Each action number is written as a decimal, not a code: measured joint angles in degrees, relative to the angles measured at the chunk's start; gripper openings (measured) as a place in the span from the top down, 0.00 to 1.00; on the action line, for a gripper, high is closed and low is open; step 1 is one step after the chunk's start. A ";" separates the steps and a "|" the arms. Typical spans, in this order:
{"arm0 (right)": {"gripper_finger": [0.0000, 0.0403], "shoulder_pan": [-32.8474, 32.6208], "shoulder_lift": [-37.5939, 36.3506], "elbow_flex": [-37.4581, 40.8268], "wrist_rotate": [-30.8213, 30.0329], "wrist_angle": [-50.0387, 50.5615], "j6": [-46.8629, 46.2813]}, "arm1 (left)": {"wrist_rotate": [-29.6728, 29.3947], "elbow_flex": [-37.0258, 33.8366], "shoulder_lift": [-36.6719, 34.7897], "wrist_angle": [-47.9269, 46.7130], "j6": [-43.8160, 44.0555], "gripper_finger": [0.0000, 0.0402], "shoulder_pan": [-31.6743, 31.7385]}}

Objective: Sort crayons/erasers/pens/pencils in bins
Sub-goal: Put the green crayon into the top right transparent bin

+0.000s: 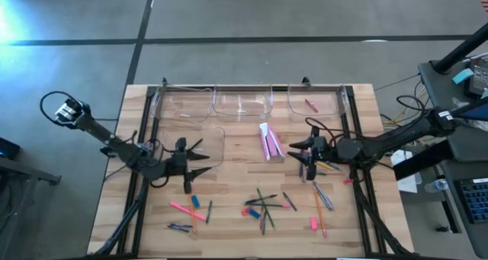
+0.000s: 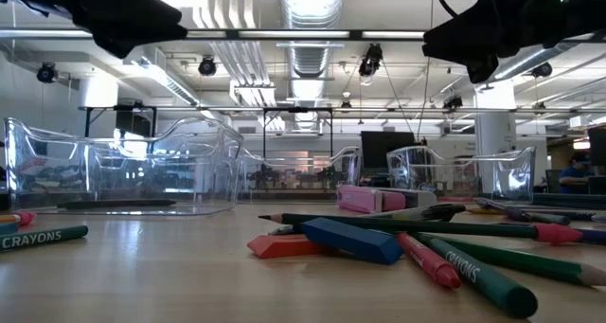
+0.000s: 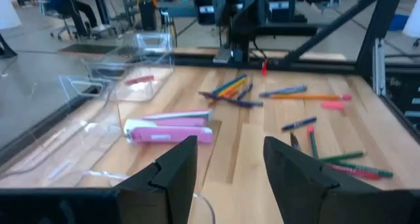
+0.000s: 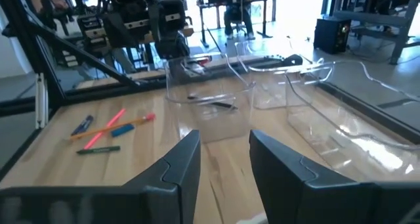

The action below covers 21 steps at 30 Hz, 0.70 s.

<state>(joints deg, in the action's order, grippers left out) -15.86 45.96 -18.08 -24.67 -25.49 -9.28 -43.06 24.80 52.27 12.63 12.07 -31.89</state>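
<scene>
Four clear bins stand on the wooden table [image 1: 229, 184]. Three sit in a row along the far edge: a left one [image 1: 183, 104], a middle one [image 1: 244, 104] and a right one [image 1: 314, 101], which holds a single red stick [image 1: 311, 104]. The fourth, wider bin [image 1: 200, 144] stands just beside the left gripper [image 1: 200, 162], on its far side, with a dark stick lying in it.

Between the two grippers lies a flat pink box [image 1: 270, 142], nearer the right gripper [image 1: 306, 155]. A cluster of coloured sticks [image 1: 324, 195] lies directly below and just nearside of the right gripper. A crossed pile of pencils and crayons [image 1: 263, 207] lies on the near side of both grippers. A blue eraser [image 2: 352, 240] and a red block [image 2: 284, 246] rest against that pile. Two pink erasers [image 1: 313, 223] lie on the table, one near the right gripper's sticks, one [image 1: 197, 214] nearside of those sticks.

The left gripper hovers over the table with its fingers [image 3: 172, 175] parted to a moderate gap, holding nothing. The right gripper likewise hangs above the table, fingers [image 4: 180, 165] set narrowly apart, empty and touching nothing.
</scene>
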 joint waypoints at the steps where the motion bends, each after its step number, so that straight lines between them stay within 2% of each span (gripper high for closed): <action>1: 0.70 0.00 0.40 -0.11 0.00 -0.07 0.00 | 0.04 0.12 0.59 0.06 0.71 0.60 0.01; 4: 0.70 0.00 1.32 -0.52 0.01 0.00 0.07 | 1.36 1.77 2.25 -0.01 1.12 0.60 0.01; 8: 0.71 0.00 1.87 -1.32 0.01 0.00 0.29 | 6.02 5.80 4.61 -3.29 4.05 0.60 -0.01; 16: 0.72 -0.01 1.80 -1.45 0.02 1.10 -0.40 | 17.29 18.90 16.72 -29.67 24.93 0.60 -1.15; 21: 0.72 -0.02 1.74 -1.45 0.07 1.35 -1.26 | 22.29 27.15 27.07 -39.19 34.88 0.60 -4.19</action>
<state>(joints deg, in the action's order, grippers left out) -15.88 47.70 -19.53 -24.60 -24.14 -10.54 -20.77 51.95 79.35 -26.56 46.94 -36.08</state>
